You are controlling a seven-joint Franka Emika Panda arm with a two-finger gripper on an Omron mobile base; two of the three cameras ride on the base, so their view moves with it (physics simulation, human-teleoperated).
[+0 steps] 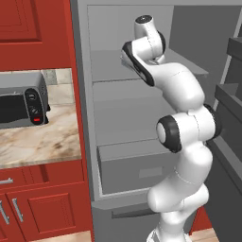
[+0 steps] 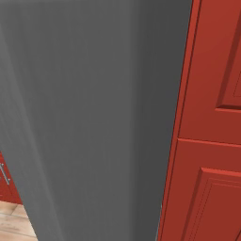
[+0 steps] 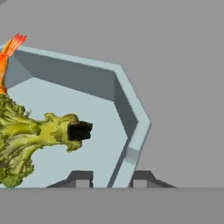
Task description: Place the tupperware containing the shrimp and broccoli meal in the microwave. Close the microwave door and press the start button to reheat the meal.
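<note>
My tupperware (image 3: 87,83) holds broccoli (image 3: 30,135) and an orange shrimp (image 3: 6,54); its rim sits between my gripper (image 3: 111,180) fingertips, clamped on the wall

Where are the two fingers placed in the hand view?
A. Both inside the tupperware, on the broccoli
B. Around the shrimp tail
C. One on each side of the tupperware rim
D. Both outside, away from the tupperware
C: the fingers stand on either side of the rim of the tupperware, one inside and one outside.

No text, label, brand or number can be read on anything in these views
</note>
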